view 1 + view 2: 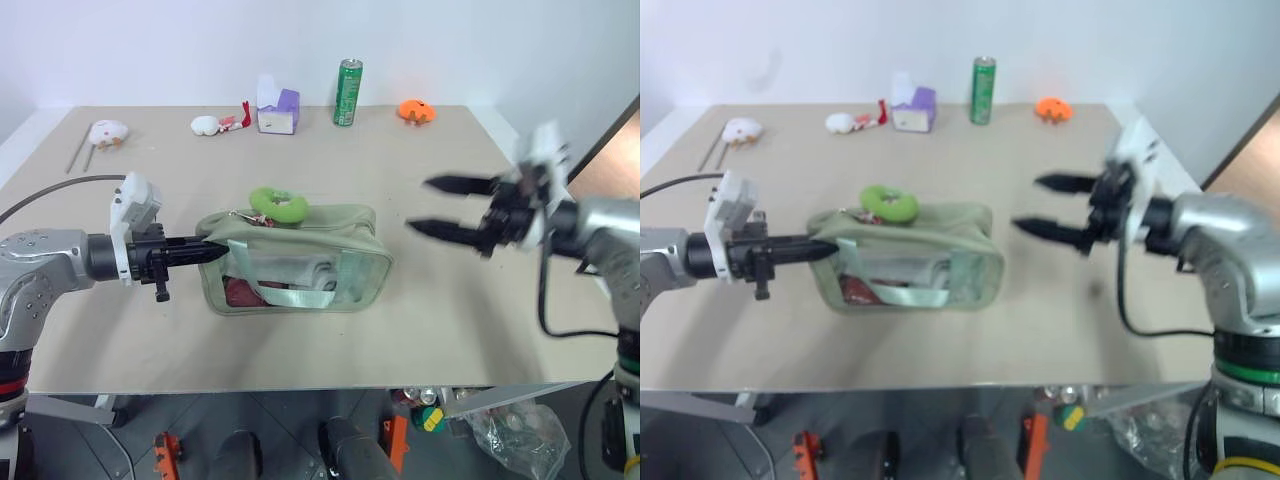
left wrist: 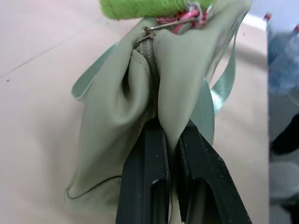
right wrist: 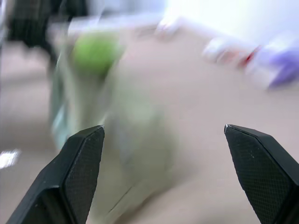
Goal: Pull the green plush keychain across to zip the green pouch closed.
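This looks like a robot test room rather than a home: a bare beige tabletop (image 1: 470, 330) against a plain white wall (image 1: 150, 50) carries scattered props, among them a green drinks can (image 1: 348, 92), a small purple-and-white box (image 1: 278, 108) and an orange toy (image 1: 416, 112).

Table (image 1: 480, 330) mostly bare betw. right gripper (image 1: 437, 207) and green pouch (image 1: 300, 262): open lane from the right, gripper held well off w/ fingers spread wide. Left end of pouch blocked by left gripper (image 1: 207, 250), pinched on the fabric there. Green plush keychain (image 1: 279, 204) sits on top, approachable from above. Back edge cluttered: green can (image 1: 348, 92), purple-white box (image 1: 277, 111), orange toy (image 1: 416, 112), white toys (image 1: 208, 124), all well apart from pouch. Front strip looks free, prob.
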You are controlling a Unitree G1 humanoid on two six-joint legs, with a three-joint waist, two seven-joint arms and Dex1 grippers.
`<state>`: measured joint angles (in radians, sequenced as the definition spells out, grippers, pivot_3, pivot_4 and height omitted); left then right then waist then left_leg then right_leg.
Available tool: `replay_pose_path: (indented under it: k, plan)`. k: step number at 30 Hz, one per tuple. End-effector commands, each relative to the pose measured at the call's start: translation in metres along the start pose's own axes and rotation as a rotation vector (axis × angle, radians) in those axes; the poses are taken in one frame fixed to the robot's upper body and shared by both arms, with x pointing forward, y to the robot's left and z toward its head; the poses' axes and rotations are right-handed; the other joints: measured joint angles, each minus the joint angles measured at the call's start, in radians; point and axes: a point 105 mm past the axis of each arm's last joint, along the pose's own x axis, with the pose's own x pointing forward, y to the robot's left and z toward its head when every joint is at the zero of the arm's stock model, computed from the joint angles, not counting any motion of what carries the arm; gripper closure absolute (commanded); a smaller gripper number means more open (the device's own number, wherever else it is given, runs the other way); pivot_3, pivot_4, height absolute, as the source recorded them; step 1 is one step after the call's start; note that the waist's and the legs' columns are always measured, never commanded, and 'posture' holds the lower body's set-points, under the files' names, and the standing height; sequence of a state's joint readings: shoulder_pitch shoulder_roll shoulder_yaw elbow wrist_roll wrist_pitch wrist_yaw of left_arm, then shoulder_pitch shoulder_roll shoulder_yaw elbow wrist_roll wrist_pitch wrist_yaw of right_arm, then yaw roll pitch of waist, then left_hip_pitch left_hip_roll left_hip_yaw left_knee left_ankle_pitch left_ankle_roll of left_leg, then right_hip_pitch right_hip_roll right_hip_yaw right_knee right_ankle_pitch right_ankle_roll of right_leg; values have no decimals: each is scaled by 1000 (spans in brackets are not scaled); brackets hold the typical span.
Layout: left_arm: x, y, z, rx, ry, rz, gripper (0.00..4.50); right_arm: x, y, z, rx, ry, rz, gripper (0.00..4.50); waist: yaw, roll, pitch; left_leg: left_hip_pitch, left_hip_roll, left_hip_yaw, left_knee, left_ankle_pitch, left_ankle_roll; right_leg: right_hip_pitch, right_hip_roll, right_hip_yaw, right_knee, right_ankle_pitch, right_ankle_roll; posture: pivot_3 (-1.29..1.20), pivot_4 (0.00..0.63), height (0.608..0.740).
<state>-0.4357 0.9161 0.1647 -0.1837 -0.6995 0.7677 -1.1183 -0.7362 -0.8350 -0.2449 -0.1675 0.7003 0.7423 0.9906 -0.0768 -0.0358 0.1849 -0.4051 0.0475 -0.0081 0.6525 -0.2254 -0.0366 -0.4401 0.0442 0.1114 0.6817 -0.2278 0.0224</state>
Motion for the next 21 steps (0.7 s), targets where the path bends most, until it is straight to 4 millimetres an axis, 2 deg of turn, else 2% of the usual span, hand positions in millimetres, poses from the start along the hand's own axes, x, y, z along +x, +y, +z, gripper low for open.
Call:
replay_pose_path:
  k: [1, 4, 8, 13, 21]
  plan:
    - [7, -10, -8, 47, 60, -46, 4500, 19, 10, 24, -35, -115, 35, 225, 0, 0, 0, 1, 0, 0, 0, 0, 0, 0, 0, 0, 0, 0, 0, 0, 150, 740]
    - [8, -12, -11, 58, 73, -59, 4500, 38, 23, 24, -70, -116, 81, 225, 4, 0, 0, 0, 0, -1, 0, 0, 0, 1, 0, -1, 0, 0, 0, 0, 150, 740]
    - [12, -16, -12, 63, 71, -81, 4500, 67, 51, 9, -204, -28, 187, 225, 6, 0, 0, -2, -1, 0, 0, 0, 0, 0, -2, 0, 0, -1, 2, 0, 150, 740]
    - [12, -17, -12, 63, 68, -84, 4500, 73, 57, -3, -416, 79, 236, 225, 9, 0, 0, -2, -3, 0, 0, 0, 0, 0, -4, -1, -1, -2, 3, 0, 150, 740]
    - [11, -16, -11, 62, 63, -86, 4500, 81, 60, -4, -678, 116, 278, 225, 9, 0, 0, -2, -3, 0, 0, 0, 0, 0, -5, -1, -1, -2, 3, 0, 150, 740]
